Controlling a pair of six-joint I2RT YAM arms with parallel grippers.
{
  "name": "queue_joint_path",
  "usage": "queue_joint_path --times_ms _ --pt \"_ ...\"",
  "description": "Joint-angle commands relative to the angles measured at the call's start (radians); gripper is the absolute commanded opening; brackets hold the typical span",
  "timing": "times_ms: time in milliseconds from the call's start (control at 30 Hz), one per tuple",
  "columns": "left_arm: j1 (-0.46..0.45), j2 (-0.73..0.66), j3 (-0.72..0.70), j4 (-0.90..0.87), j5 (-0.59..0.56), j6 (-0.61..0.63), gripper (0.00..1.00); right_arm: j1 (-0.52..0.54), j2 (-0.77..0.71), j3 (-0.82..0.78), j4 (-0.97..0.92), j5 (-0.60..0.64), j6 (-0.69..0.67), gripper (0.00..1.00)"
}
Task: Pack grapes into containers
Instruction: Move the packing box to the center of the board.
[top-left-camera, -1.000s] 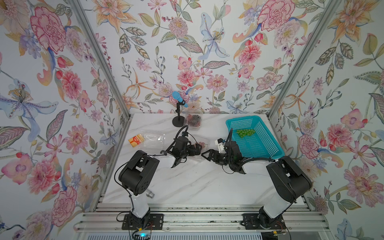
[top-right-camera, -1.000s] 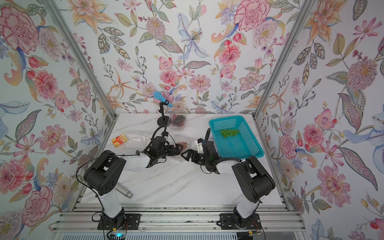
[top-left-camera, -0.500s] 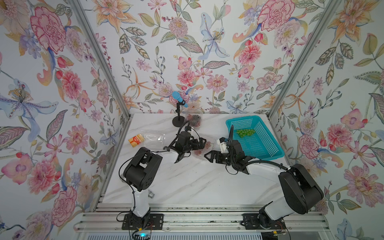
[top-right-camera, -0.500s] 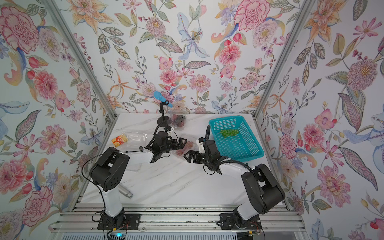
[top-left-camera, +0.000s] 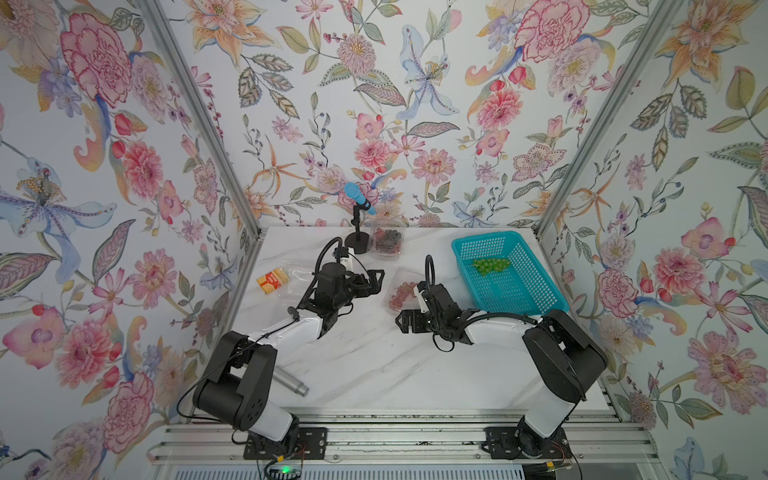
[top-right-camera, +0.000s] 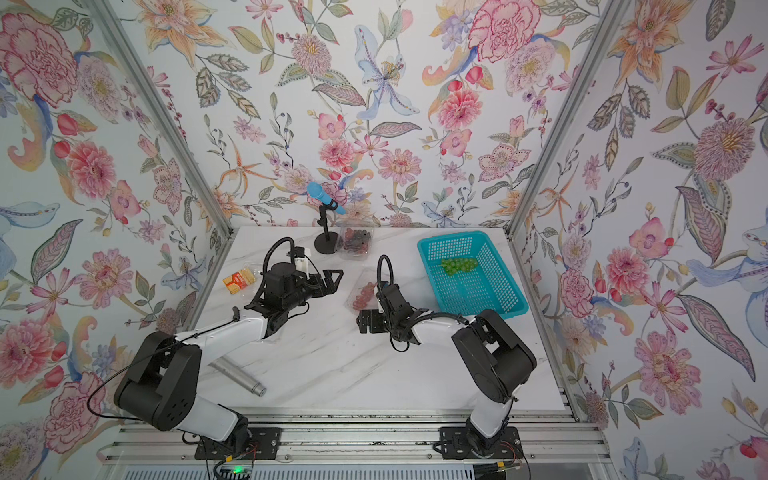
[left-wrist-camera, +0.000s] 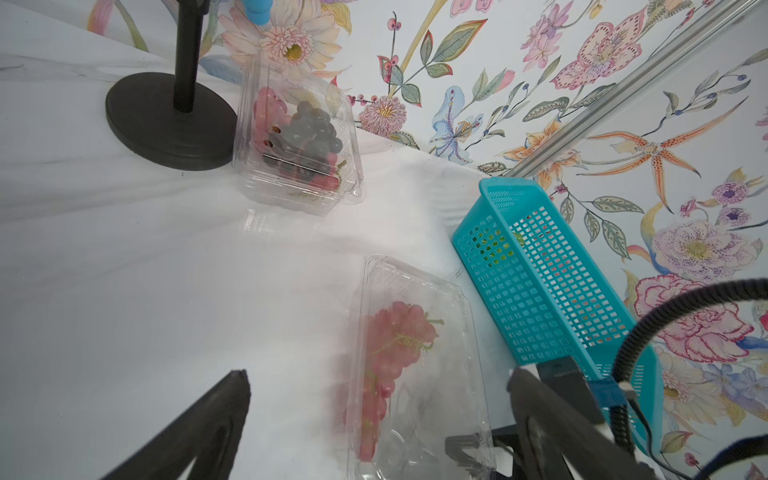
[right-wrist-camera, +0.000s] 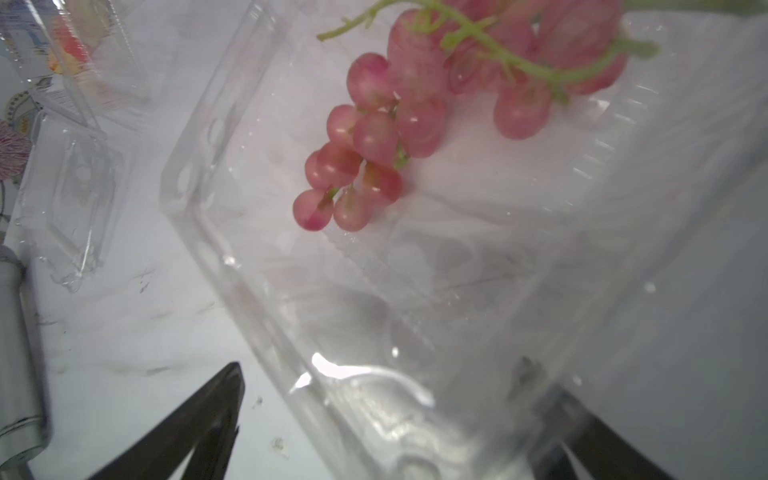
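**Both top views: red-pink grapes (top-left-camera: 401, 292) lie boxed at mid-table**

The red-pink grapes sit inside the middle container (top-left-camera: 406, 276), a clear clamshell just toward 12 o'clock from the centre of the white marble table (top-left-camera: 374, 365). I cannot tell whether its lid is pressed down. The right wrist view shows the bunch, green stem uppermost, in the half of the box away from the gripper. The half nearer the gripper holds nothing.

The right gripper (top-left-camera: 405, 323) sits at 6 o'clock of that box, its jaws spread wide and holding nothing. In the right wrist view the box's near end lies between the two dark fingers (right-wrist-camera: 216, 399), and I cannot judge whether they touch it. The left gripper (top-left-camera: 375, 279) stands at 9 o'clock of the box, just beside it but apart from it. Its jaws are also wide apart and empty.

The dark grapes (top-left-camera: 388, 237) lie in the back container (top-left-camera: 390, 252) at 12 o'clock, by the table's far edge. The black base of the microphone stand (top-left-camera: 357, 243) is just beside it, at its 9 o'clock. The green grapes (top-left-camera: 490, 264) lie in the far half of the teal basket (top-left-camera: 513, 293) at 2 o'clock. A third container (top-left-camera: 296, 275) lies at 10 o'clock, partly behind the left arm, with an orange label (top-left-camera: 272, 281) at its 9 o'clock end. A metal cylinder (top-left-camera: 291, 383) lies at 7 o'clock, near the left arm's lower link.
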Motion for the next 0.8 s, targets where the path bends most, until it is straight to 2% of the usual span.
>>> queue_joint_path --times_ms 0,233,467,767 --pt "0.015 -0.042 -0.036 -0.01 0.009 0.013 1.0 0.001 0.057 0.073 -0.039 0.092 0.032 1.0" --pt "0.042 -0.101 -0.088 -0.019 0.015 0.012 1.0 -0.098 0.149 0.166 -0.049 0.071 0.033 1.0" --pt "0.071 -0.139 -0.147 -0.014 0.024 0.01 1.0 -0.198 0.235 0.26 -0.065 -0.019 -0.089 1.0" --pt "0.077 -0.167 -0.191 -0.014 0.025 0.004 1.0 -0.28 0.336 0.449 -0.18 -0.016 -0.194 1.0"
